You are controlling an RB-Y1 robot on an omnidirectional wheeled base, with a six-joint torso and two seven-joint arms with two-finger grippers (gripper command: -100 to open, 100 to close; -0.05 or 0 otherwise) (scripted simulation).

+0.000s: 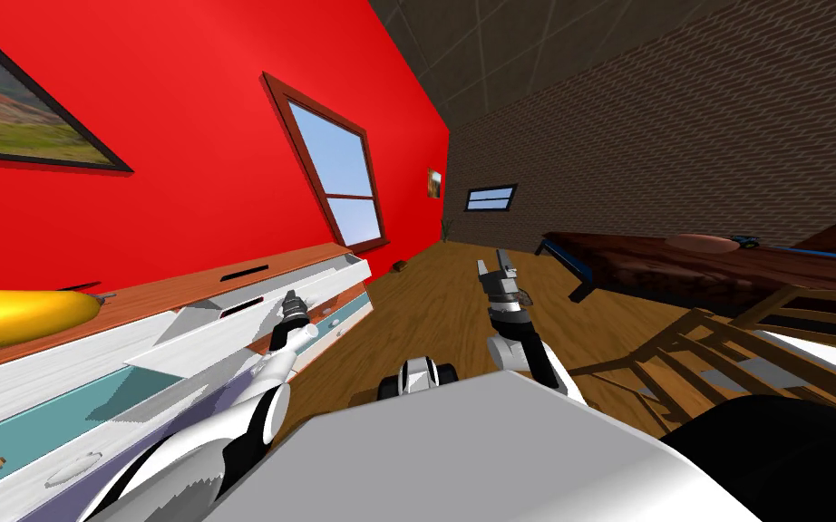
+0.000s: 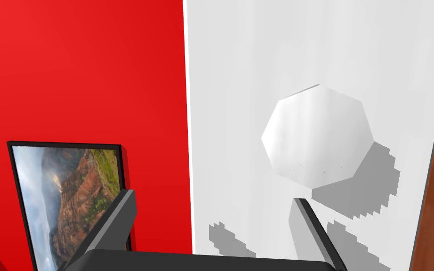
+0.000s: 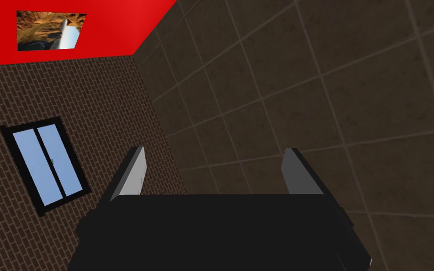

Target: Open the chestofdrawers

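The chest of drawers (image 1: 90, 362) stands along the red wall at my left, white-fronted with a brown top. Its upper drawer (image 1: 253, 313) is slid out past the others, and a teal drawer front shows below. My left gripper (image 1: 293, 299) is at that drawer's front. In the left wrist view this gripper (image 2: 213, 196) is open, facing the white front (image 2: 239, 94). A white octagonal knob (image 2: 317, 136) sits just beyond one fingertip, outside the gap. My right gripper (image 1: 493, 265) is raised over the floor, away from the chest, and stands open (image 3: 214, 150) with nothing in it.
A yellow banana (image 1: 17, 317) lies on the chest's top. A dark table (image 1: 697, 263) and a wooden slatted frame (image 1: 724, 344) are at the right. Wooden floor (image 1: 434, 299) runs between them toward a window (image 1: 339, 177).
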